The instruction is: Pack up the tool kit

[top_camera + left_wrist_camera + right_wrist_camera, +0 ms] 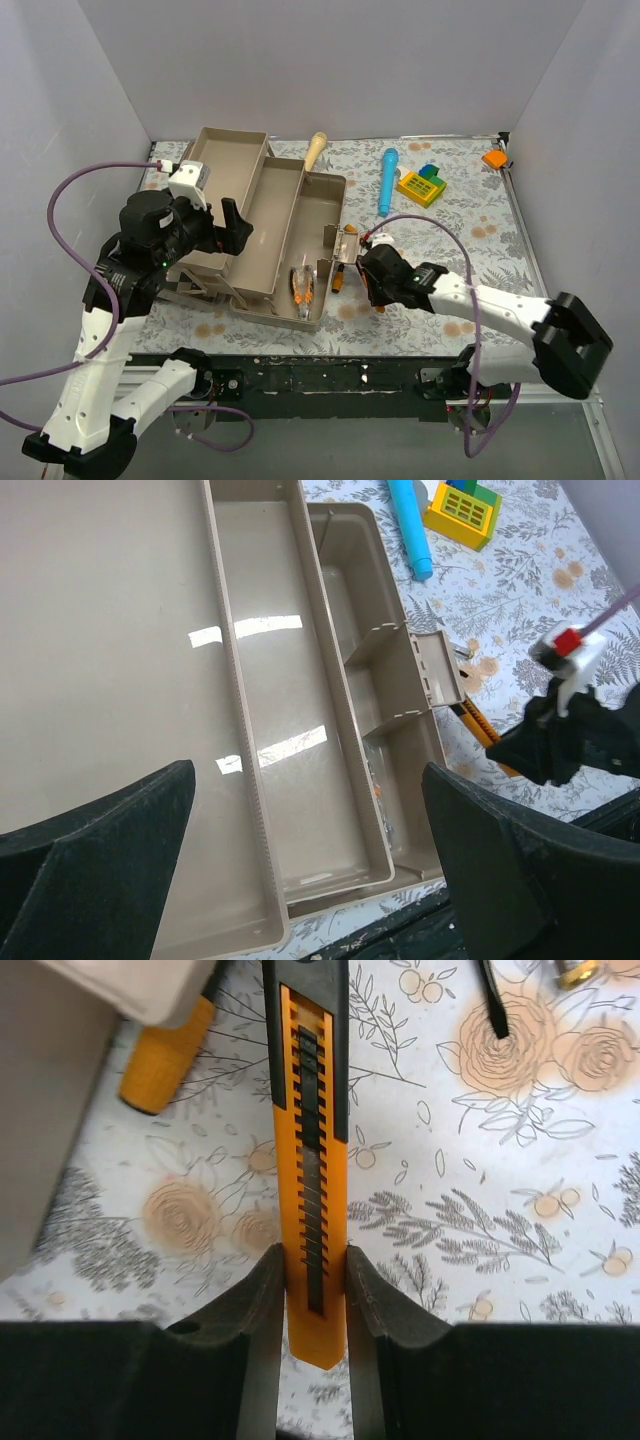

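Observation:
The tan toolbox point(282, 200) lies open at the left, with its trays folded out. Orange-and-black-handled tools point(303, 285) rest in its near right compartment. My left gripper point(235, 225) hangs open above the trays point(280, 680) with nothing between its fingers. Just right of the box, my right gripper point(314, 1260) is shut on the rear end of an orange-and-black utility knife point(310, 1110) that is held up off the flowered cloth. An orange handle point(165, 1055) sticks out beside the toolbox wall, left of the knife. The left wrist view also catches the knife point(475, 720) and the right gripper point(560, 740).
Behind the box lies a wooden-handled tool point(315, 150). A blue cylindrical tool point(387, 180) and a yellow toy block point(421, 184) sit at the back centre. A small orange object point(494, 158) is in the far right corner. White walls enclose the table.

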{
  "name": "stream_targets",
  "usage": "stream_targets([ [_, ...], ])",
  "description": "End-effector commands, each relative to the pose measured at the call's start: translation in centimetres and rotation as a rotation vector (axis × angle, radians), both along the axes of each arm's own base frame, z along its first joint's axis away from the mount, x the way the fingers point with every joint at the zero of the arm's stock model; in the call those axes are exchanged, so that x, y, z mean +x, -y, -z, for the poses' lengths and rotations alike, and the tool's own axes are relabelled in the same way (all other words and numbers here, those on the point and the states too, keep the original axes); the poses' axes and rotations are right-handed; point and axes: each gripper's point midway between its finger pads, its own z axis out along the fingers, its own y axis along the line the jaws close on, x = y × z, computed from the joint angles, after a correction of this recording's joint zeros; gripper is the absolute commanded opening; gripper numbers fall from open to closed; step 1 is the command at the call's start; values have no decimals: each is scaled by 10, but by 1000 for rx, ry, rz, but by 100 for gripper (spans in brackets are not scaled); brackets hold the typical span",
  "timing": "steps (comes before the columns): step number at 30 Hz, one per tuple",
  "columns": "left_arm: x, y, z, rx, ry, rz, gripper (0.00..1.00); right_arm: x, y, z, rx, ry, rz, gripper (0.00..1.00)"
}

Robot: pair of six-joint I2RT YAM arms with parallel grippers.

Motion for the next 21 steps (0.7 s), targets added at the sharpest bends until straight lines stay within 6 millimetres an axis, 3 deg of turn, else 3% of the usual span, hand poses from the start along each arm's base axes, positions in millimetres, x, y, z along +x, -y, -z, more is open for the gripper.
stream_targets([
  [1, 3, -3, -14, 2, 38, -14, 98, -12, 16, -48, 78, 45, 87, 1],
  [5, 9, -13, -14, 29, 39, -69, 98, -24, 64, -69, 13, 81, 252, 1],
  [7, 11, -19, -18, 43, 50, -103, 98, -22, 68, -91, 60, 129, 260, 1],
  [9, 14, -20, -19, 46, 55, -111, 98, -16, 56, -126, 181, 203, 234, 1],
  [11, 17, -18, -17, 44, 40, -110, 98, -8, 34, -164, 319, 260, 185, 1],
  [16, 23, -24, -19, 45, 46, -158, 98, -3, -66, -253, 672, 271, -6, 1],
  [18, 24, -37, -18, 80, 46, -221, 98, -6, -107, -276, 739, 264, -55, 1],
  [21, 23, -61, -15, 156, 54, -319, 98, -4, -155, -287, 827, 202, 4, 1],
])
